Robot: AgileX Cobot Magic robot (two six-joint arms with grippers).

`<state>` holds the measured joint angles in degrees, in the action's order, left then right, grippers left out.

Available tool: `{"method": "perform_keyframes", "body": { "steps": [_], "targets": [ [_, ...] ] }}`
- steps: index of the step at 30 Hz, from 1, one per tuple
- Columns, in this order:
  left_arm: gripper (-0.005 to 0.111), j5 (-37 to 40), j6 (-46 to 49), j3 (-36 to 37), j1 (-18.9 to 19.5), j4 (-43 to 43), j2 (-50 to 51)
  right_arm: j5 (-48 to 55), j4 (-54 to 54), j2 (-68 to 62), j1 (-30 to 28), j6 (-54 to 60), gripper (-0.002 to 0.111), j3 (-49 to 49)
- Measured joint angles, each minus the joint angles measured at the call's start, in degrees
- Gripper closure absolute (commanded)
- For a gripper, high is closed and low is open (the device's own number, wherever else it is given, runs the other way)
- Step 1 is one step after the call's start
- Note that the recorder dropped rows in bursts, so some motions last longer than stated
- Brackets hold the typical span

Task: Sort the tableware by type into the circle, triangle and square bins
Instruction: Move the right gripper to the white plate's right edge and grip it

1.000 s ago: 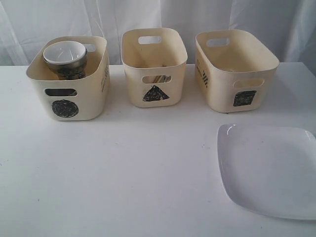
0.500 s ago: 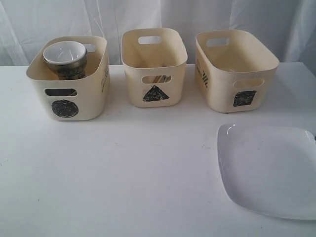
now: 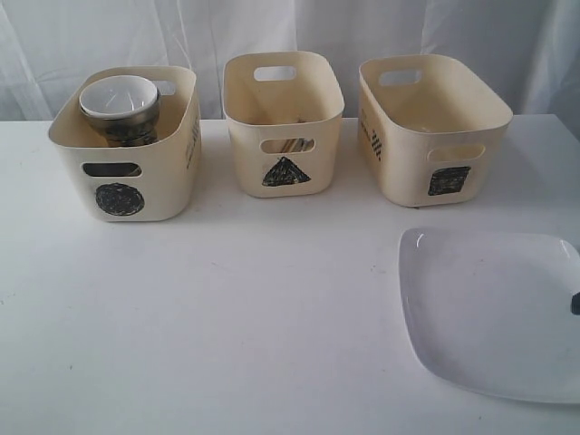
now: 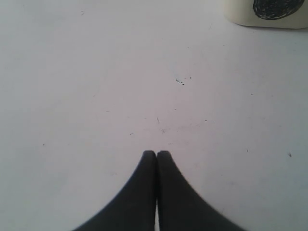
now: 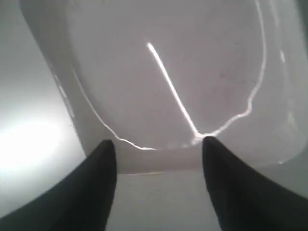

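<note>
Found the white square plate [image 3: 489,308] flat on the desk [image 3: 272,317], right side, before the square bin [image 3: 408,172]. Saw the right fingers [image 5: 96,183] spread and empty, facing its rim. Left fingers [image 4: 139,192] pressed shut, well apart from it.

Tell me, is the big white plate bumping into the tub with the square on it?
Apart. The exterior view shows a strip of bare table between the plate and the square tub.
</note>
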<state>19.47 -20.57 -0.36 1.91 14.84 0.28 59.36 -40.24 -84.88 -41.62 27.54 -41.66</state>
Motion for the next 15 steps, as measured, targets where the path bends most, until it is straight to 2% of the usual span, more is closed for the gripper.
{"method": "perform_keyframes", "body": {
  "steps": [2, 8, 15],
  "targets": [
    [0.107, 0.0, 0.0, 0.0, 0.0, 0.0, 0.0, 0.1, 4.7, 0.0, 0.0, -0.6, 0.048, 0.0],
    [0.107, 0.0, 0.0, 0.0, 0.0, 0.0, 0.0, -2.2, 22.6, -2.6, -0.1, -14.8, 0.048, 0.0],
    [0.107, 0.0, 0.0, 0.0, 0.0, 0.0, 0.0, -4.4, 21.0, -8.5, -0.1, -12.6, 0.049, -0.1]
  ]
}}
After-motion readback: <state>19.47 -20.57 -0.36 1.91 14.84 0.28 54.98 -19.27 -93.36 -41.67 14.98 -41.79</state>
